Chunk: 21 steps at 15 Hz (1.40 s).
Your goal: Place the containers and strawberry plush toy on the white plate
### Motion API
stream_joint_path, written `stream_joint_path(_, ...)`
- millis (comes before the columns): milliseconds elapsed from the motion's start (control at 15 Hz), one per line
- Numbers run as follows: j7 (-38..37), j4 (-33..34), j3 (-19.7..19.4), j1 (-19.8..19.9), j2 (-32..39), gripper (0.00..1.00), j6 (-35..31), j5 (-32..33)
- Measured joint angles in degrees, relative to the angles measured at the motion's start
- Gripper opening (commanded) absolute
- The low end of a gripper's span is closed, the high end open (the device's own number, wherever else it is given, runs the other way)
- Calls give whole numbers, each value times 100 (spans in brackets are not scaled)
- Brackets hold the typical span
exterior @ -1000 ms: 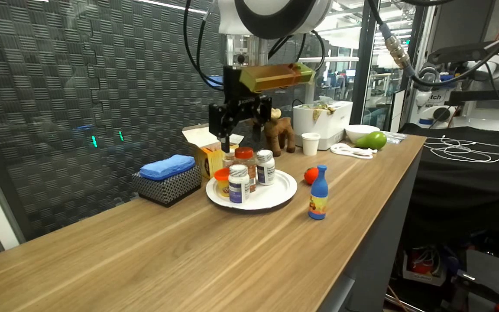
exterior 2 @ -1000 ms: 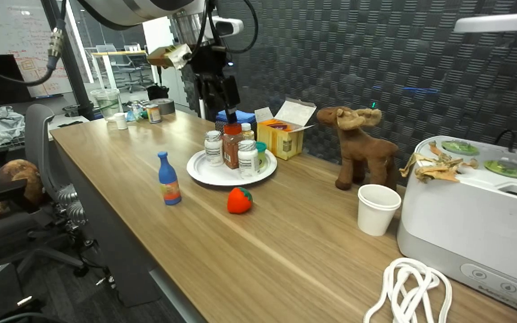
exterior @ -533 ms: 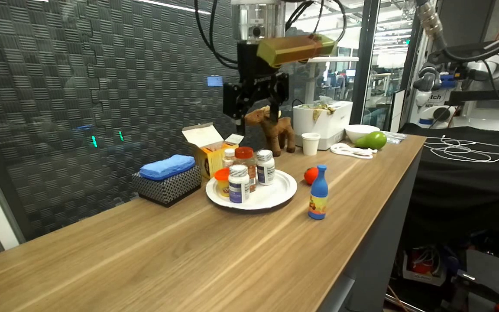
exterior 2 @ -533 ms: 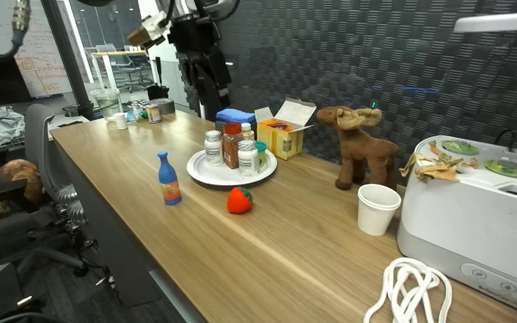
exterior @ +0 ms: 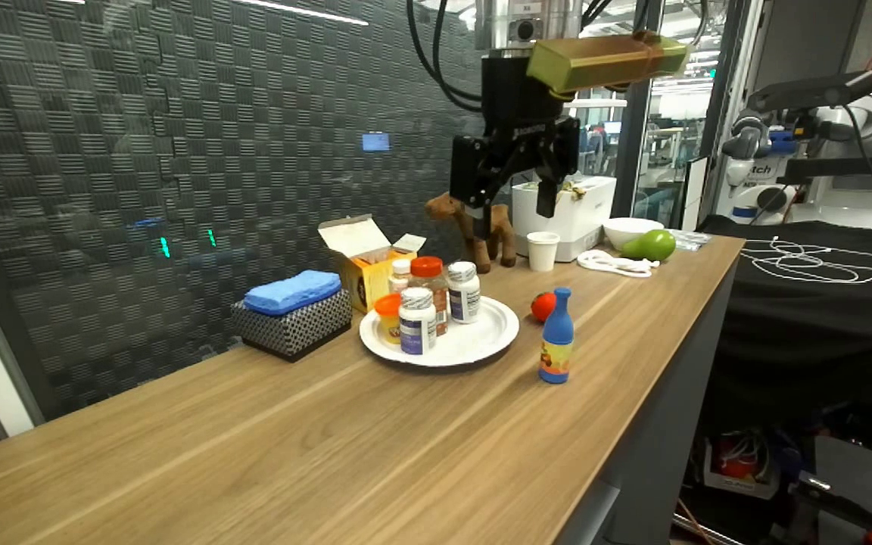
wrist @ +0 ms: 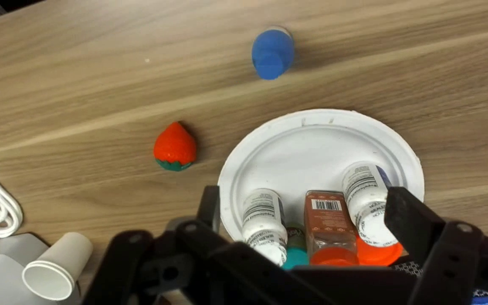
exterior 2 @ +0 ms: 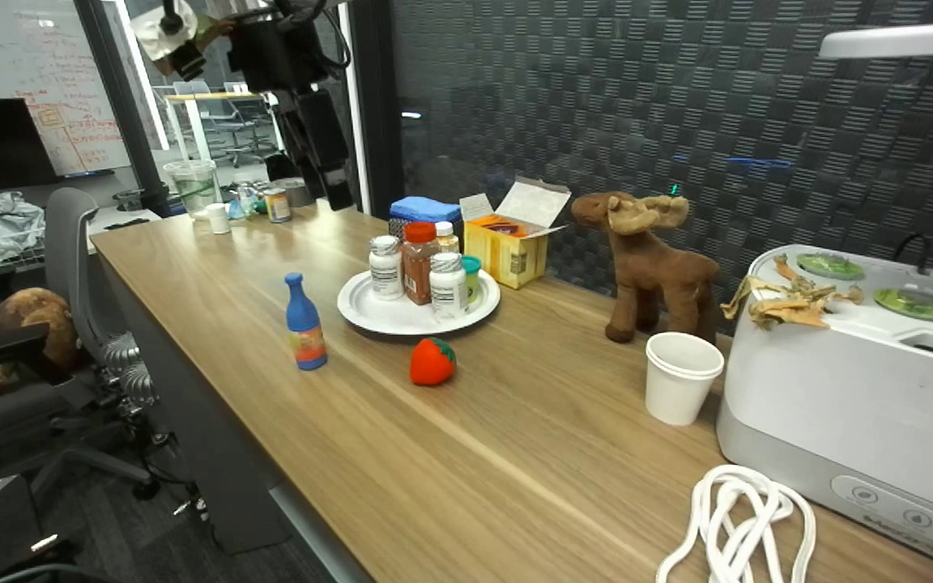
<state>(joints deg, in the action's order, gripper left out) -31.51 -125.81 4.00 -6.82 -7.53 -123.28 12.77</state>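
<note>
The white plate [exterior: 481, 344] holds several containers: white pill bottles [exterior: 418, 325], a red-lidded spice jar [exterior 2: 418, 267], an orange-lidded tub [exterior: 388, 318], a teal-lidded tub [exterior 2: 472, 279] and a small white-capped bottle [exterior 2: 446, 236]. The red strawberry plush [exterior 2: 432, 362] lies on the table beside the plate; it also shows in the wrist view [wrist: 175, 146]. A blue toy bottle [exterior: 556, 341] stands upright on the table, off the plate. My gripper [exterior: 514, 216] is open and empty, high above the table. In the wrist view its spread fingers [wrist: 303, 207] frame the containers.
A yellow open box [exterior 2: 507, 251] and a tissue box with a blue cloth [exterior: 292, 295] stand behind the plate. A brown moose plush [exterior 2: 653, 267], paper cups [exterior 2: 681, 376], a white machine [exterior 2: 855, 405] and a white cord [exterior 2: 734, 518] lie further along the table.
My gripper has risen from just above the red-lidded jar and shifted away from the back wall. It stays open. The things on the table have not moved.
</note>
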Motion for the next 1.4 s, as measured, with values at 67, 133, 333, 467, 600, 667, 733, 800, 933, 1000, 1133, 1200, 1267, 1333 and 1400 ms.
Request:
stream_joint_path(67, -67, -129, 5, 23, -94, 100, -47, -28)
stream_joint_path(133, -135, -252, 7, 49, -179, 100, -105, -70)
stream_joint_path(333, -339, -598, 14, 138, -391, 100, -278, -200)
stream_joint_path(467, -422, -799, 15, 198, -491, 100, -401, -332)
stream_joint_path(600, -456, -965, 15, 258, -537, 100, -526, -510)
stream_joint_path(667, -465, -1034, 15, 289, -542, 100, -580, -602)
stream_joint_path(733, -468, -1092, 15, 319, -542, 100, -640, -697)
stream_joint_path(800, -469, -1144, 15, 347, -542, 100, -672, -779)
stream_joint_path(933, -469, -1230, 15, 393, -542, 100, -697, -921)
stream_joint_path(1000, -469, -1269, 15, 408, -542, 100, -701, -983)
stream_joint_path(1133, -469, -1327, 15, 422, -538, 98, -702, -1053)
stream_joint_path(1200, -469, -1350, 15, 422, -537, 93, -702, -1089)
stream_joint_path(1267, -469, -1368, 15, 422, -533, 80, -702, -1109)
stream_joint_path(1333, -469, -1386, 15, 422, -529, 70, -702, -1120)
stream_joint_path(1400, -469, -1404, 15, 422, -524, 60, -702, -1127)
